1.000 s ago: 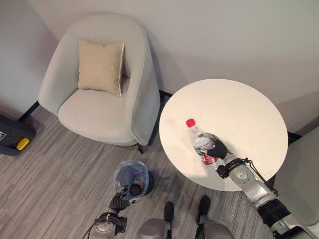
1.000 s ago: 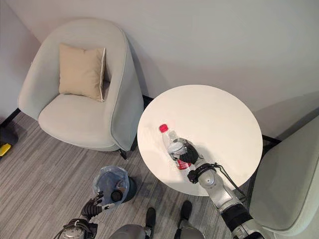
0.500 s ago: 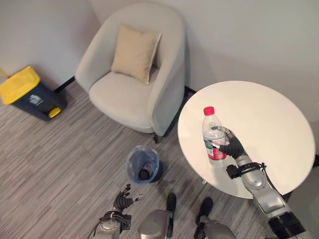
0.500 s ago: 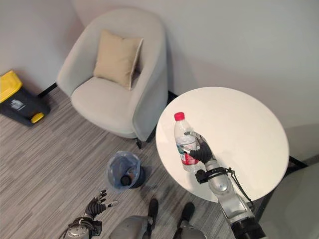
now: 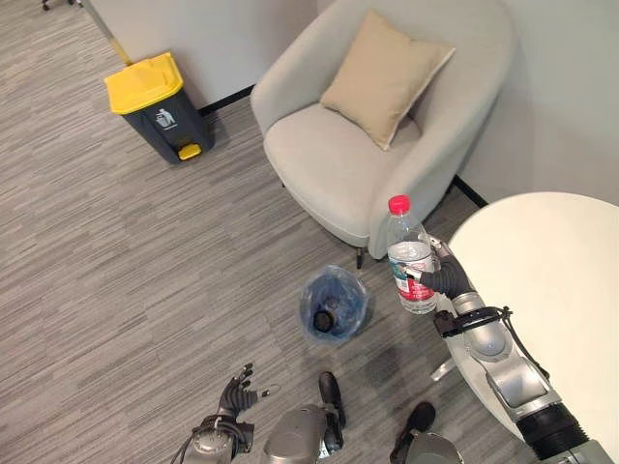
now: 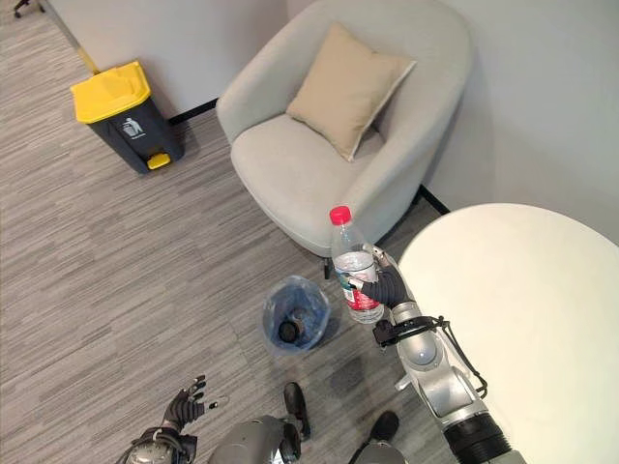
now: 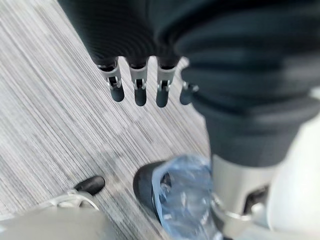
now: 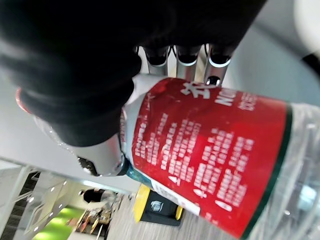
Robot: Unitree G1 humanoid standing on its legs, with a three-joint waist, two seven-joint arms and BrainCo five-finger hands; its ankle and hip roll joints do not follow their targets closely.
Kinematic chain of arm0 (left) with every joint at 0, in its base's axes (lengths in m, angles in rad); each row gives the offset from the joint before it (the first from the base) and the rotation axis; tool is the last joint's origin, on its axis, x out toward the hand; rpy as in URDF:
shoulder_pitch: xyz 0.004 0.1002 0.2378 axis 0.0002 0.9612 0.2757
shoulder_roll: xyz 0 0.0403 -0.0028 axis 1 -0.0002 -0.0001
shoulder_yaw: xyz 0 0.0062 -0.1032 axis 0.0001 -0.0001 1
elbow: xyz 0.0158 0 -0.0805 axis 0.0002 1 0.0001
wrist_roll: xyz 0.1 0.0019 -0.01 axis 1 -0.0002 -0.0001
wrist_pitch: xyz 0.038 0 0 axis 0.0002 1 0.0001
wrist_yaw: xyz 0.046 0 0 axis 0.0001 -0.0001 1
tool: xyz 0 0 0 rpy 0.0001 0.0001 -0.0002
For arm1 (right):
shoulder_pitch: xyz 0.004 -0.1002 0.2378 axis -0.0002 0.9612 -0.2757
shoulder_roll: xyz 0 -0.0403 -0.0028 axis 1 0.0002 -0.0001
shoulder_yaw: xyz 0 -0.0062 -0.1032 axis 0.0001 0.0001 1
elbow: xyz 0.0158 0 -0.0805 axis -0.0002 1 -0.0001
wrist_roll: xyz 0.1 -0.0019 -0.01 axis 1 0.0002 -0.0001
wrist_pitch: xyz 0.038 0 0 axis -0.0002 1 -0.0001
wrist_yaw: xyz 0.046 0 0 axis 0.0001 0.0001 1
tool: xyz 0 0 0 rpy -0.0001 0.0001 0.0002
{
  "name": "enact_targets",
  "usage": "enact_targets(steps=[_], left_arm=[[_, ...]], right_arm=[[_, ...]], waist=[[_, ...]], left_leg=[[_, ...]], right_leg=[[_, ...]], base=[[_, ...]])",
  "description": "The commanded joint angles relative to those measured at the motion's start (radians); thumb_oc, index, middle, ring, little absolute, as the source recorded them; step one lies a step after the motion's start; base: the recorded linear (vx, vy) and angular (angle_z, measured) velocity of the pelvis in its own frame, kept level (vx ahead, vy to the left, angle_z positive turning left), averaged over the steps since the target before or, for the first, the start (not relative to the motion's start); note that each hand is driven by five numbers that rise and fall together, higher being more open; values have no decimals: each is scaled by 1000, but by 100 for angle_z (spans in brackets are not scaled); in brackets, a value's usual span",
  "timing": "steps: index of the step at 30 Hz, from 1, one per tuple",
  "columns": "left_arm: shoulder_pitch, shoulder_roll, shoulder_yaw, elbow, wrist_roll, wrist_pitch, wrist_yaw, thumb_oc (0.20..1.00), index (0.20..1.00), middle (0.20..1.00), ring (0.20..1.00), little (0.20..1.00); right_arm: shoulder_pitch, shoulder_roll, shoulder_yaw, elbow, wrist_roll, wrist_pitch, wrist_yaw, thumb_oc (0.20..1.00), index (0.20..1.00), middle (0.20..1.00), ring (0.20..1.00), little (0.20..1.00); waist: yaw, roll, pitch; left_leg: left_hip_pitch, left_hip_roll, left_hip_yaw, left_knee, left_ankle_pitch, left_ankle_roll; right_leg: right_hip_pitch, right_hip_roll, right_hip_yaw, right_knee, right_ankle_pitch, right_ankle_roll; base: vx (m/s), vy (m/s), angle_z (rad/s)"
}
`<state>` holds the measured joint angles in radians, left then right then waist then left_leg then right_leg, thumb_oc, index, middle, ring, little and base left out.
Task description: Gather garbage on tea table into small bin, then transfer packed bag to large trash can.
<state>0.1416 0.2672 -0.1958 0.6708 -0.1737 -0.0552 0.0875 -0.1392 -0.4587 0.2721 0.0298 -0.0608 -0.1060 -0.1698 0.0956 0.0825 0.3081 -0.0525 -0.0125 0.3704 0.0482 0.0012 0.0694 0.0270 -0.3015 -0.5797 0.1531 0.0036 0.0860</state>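
Grey striped carpet runs across the room, and I take the small bin (image 5: 335, 307), lined with a blue bag, as my landmark on it. I have the plastic bottle (image 5: 411, 257) with its red cap held upright in the air, off the tea table (image 5: 551, 290) and between that table's edge and the bin, not yet over the bin's mouth. My right hand (image 5: 443, 280) has its fingers and thumb curled round the bottle at the red label, which the right wrist view shows close up (image 8: 215, 155), and the grip looks firm. Inside the bin a dark bit of rubbish already lies at the bottom. My left hand (image 5: 235, 394) hangs low on the near side of the bin, fingers spread and relaxed, holding nothing; in the left wrist view its straight fingers (image 7: 140, 92) point down at the carpet with the bin beyond them. Behind the bin stands the pale armchair (image 5: 387, 126) with a tan cushion (image 5: 385, 72), and well beyond it, by the wall, the large trash can (image 5: 160, 106) with a yellow lid. I judge I am mid-carry in the gathering step; next I would need to bring the bottle over the bin's opening, lower it and let go, keeping clear of the bag's rim.
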Motion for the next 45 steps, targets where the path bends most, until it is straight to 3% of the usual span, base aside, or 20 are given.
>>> enact_targets(steps=[1, 3, 6, 10, 17, 23, 24, 25, 26, 31, 33, 34, 37, 45], left_arm=[[-54, 55, -24, -33, 60, -21, 4, 1000, 1000, 1000, 1000, 1000], [-70, 57, -31, -53, 52, -25, 9, 1000, 1000, 1000, 1000, 1000], [-70, 51, -29, -55, 48, -27, 10, 1000, 1000, 1000, 1000, 1000], [-91, 57, -36, -43, 61, -24, 5, 1000, 1000, 1000, 1000, 1000], [-81, 58, -34, -46, 53, -31, 11, 1000, 1000, 1000, 1000, 1000], [-145, 68, -57, -45, 20, -39, 55, 1000, 1000, 1000, 1000, 1000], [-178, 73, -61, -56, -11, -44, 80, 1000, 1000, 1000, 1000, 1000], [-180, 73, -60, -56, -11, -44, 80, 1000, 1000, 1000, 1000, 1000], [-196, 78, -63, -62, -34, -51, 101, 1000, 1000, 1000, 1000, 1000], [-234, 88, -62, -78, -73, -58, 136, 1000, 1000, 1000, 1000, 1000], [-299, 111, -80, -112, -116, -79, 169, 1000, 1000, 1000, 1000, 1000], [-299, 111, -80, -112, -116, -79, 169, 1000, 1000, 1000, 1000, 1000], [-364, 134, -103, -140, -122, -90, 183, 1000, 1000, 1000, 1000, 1000], [-421, 151, -125, -185, -170, -101, 199, 1000, 1000, 1000, 1000, 1000]], right_arm=[[-46, -12, -4, -74, -14, -60, -10, 200, 200, 200, 200, 200], [-50, -17, 1, -78, -19, -59, -7, 200, 200, 200, 200, 200], [-51, -17, 5, -75, -17, -56, -5, 200, 200, 200, 200, 200], [-34, -11, 0, -67, -10, -51, -4, 200, 200, 200, 200, 200], [-83, -21, 59, -26, -19, -49, 12, 200, 200, 200, 200, 200], [-229, -2, 132, 35, -28, -45, -23, 200, 200, 200, 200, 200], [-293, 7, 160, 64, -46, -33, -52, 200, 200, 200, 200, 200], [-296, 7, 160, 65, -47, -34, -53, 200, 200, 200, 200, 200], [-332, 18, 172, 89, -46, -28, -71, 200, 200, 200, 200, 200], [-408, 34, 191, 135, -68, -15, -128, 200, 200, 200, 200, 200], [-560, 15, 226, 256, -106, 15, -186, 200, 200, 200, 200, 200], [-561, 15, 226, 256, -106, 15, -186, 200, 200, 200, 200, 200], [-681, -19, 247, 367, -94, 34, -210, 200, 200, 200, 200, 200], [-826, -6, 246, 547, 14, 39, -235, 200, 200, 200, 200, 200]], waist=[[-26, -27, -30], [-57, -26, -12], [-65, -20, 6], [-92, -34, 42], [-61, -33, 62], [-31, -17, 121], [-17, -9, 145], [-18, -9, 146], [-12, -5, 168], [-7, 1, 203], [2, 7, 212], [2, 6, 212], [7, 10, 212], [30, 21, 211]], left_leg=[[-29, 40, -60, 17, -57, -50], [-15, 20, -92, 10, -68, -42], [-16, 18, -101, 18, -62, -31], [-22, -15, -183, 61, -87, -25], [-89, -14, -200, 118, -91, -34], [-242, 2, -240, 193, -73, -54], [-324, 3, -259, 253, -94, -68], [-339, 3, -252, 250, -68, -62], [-388, 2, -263, 300, -98, -70], [-539, 7, -266, 392, -106, -68], [-788, 9, -272, 536, -125, -62], [-789, 9, -271, 537, -125, -62], [-974, 0, -284, 665, -147, -53], [-1172, -31, -289, 802, -173, -36]], right_leg=[[-32, 47, 127, 170, -167, 22], [-114, 103, 274, 188, -174, 19], [-152, 126, 323, 134, -130, 10], [-234, 170, 431, 93, -81, 18], [-220, 167, 413, 59, -74, -4], [-325, 137, 363, 134, -102, -24], [-395, 126, 346, 216, -155, -30], [-407, 123, 337, 209, -130, -38], [-458, 115, 340, 278, -173, -37], [-611, 91, 346, 398, -208, -49], [-866, 61, 375, 574, -248, -68], [-867, 61, 375, 575, -249, -68], [-1048, 35, 415, 706, -294, -98], [-1258, -8, 474, 875, -358, -133]], base=[[106, 184, 45], [73, 112, 52], [19, 27, 60], [72, -53, 31], [-18, -59, 33], [-101, -88, 20], [-148, -102, 56], [-85, -109, 49], [-85, -34, 32], [-66, -19, 27], [-151, -20, 20], [-94, -33, 26], [-29, -43, 32], [13, -13, 14]])
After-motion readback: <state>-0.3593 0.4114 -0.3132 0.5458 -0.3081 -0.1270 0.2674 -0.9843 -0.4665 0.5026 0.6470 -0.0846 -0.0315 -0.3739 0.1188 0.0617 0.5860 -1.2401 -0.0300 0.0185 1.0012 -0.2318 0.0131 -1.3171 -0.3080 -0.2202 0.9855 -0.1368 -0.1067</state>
